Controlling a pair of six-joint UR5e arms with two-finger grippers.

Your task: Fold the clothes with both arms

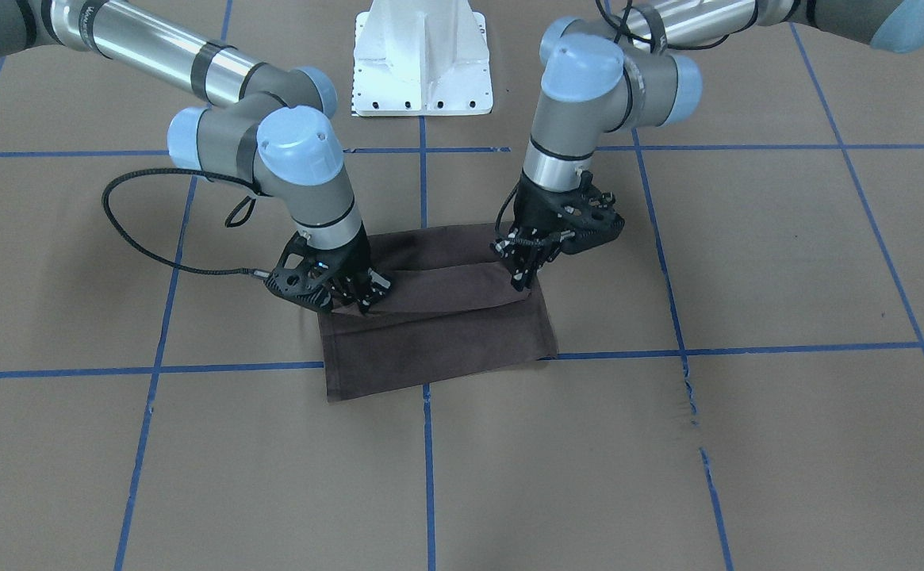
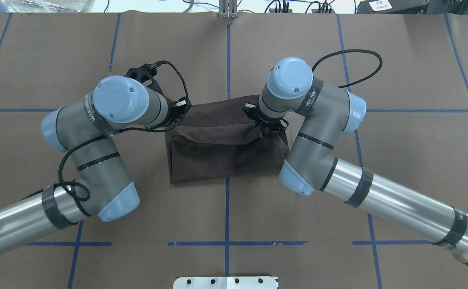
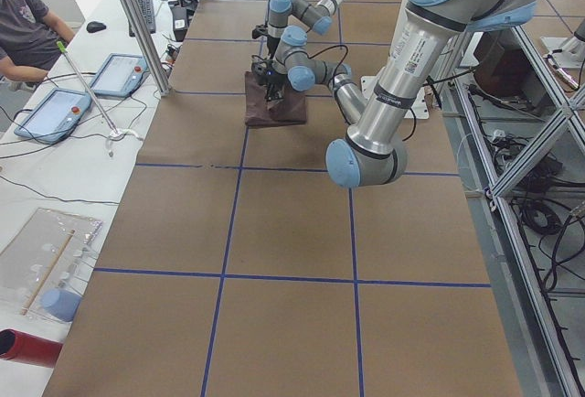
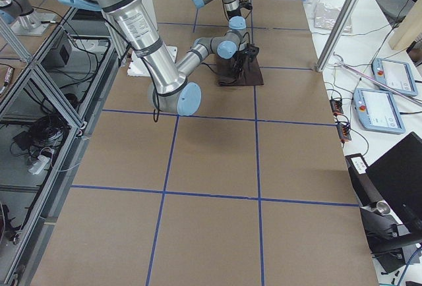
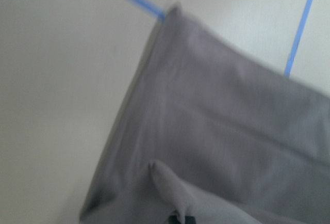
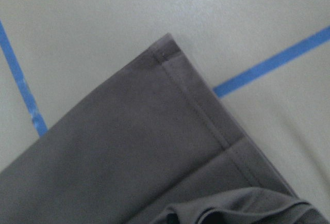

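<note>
Shirt (image 1: 438, 349) lies mid-table (image 1: 668, 476), already a folded rectangle: light, limp cotton that will sag between grips, so corners and hems are the places to take it. Left gripper (image 1: 522, 274) and right gripper (image 1: 360, 297) each look pinched onto the upper layer. Fingertips are buried in bunched cloth, the left wrist view is blurred, and the collar and logo are hidden.
</note>
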